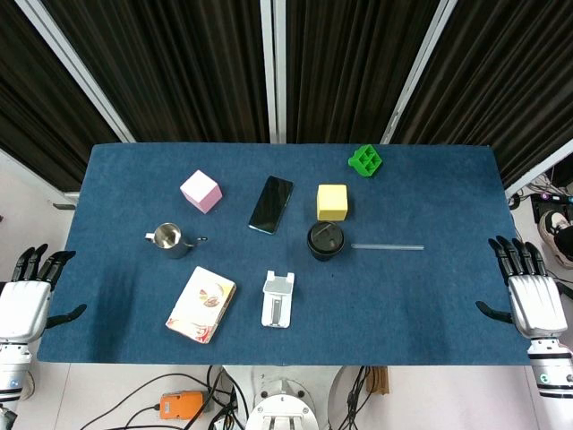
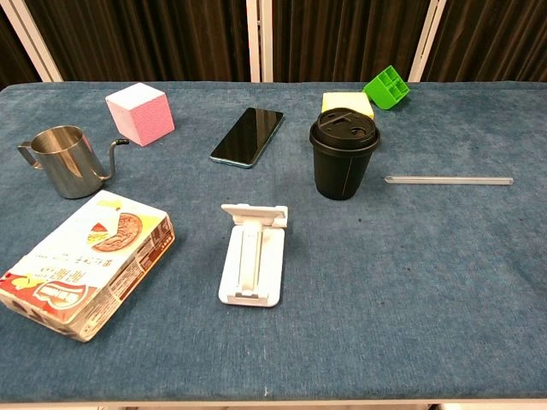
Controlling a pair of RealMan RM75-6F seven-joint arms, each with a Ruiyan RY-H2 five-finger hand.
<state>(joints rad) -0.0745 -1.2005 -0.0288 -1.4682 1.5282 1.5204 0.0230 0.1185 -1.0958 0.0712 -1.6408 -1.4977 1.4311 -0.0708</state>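
Head view: left hand (image 1: 25, 300) and right hand (image 1: 528, 291) both rest off the worktop (image 1: 448, 296) ends, fingers apart and holding nothing, so no grasp has begun; nearest the left hand stands the metal pitcher, well left of the black lidded cup (image 1: 325, 240), while the clear straw (image 1: 388, 246) lies just right of that cup, nearest the right hand. Chest view: neither hand shows; the biscuit box (image 2: 85, 260) lies front-left of the cup (image 2: 344, 156), its small print too blurred to read, and any pick-up would call for a long inward reach.
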